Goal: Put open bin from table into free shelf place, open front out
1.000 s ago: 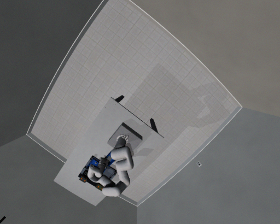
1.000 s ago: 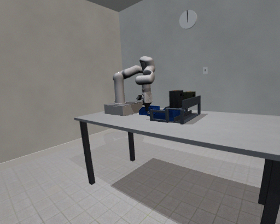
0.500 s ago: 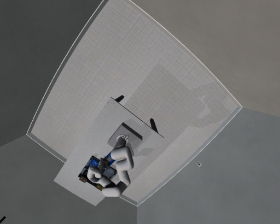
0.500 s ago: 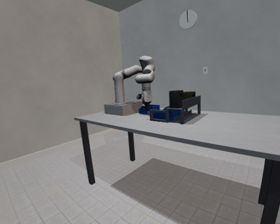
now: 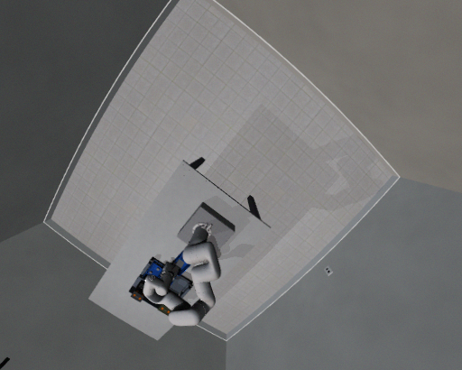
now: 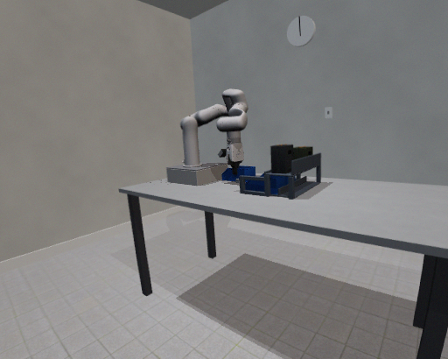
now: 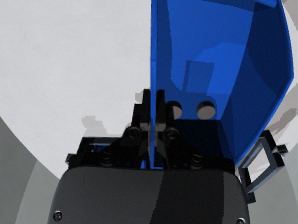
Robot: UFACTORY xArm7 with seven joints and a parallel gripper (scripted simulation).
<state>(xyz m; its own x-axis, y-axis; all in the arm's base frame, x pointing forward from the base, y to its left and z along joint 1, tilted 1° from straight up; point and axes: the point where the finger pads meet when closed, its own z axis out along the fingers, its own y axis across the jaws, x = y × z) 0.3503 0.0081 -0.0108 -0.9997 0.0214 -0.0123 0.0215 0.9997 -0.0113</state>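
The blue open bin (image 7: 213,56) (image 6: 246,172) is at table height between the robot base and the shelf. I cannot tell whether it touches the table. My gripper (image 7: 153,102) (image 6: 234,168) points down and is shut on the bin's thin side wall, one finger inside and one outside. Two small round parts (image 7: 190,110) lie in the bin near the fingers. The dark shelf frame (image 6: 297,174) (image 7: 264,160) stands just right of the bin, with other blue bins (image 6: 265,184) in its row. In the overhead view the arm hides most of the bin and my gripper.
The robot base (image 6: 195,174) (image 5: 210,217) sits on the grey table (image 6: 357,214) (image 5: 133,253) to the left of the bin. Black boxes (image 6: 287,157) stand on the shelf's upper board. The table edge runs in front.
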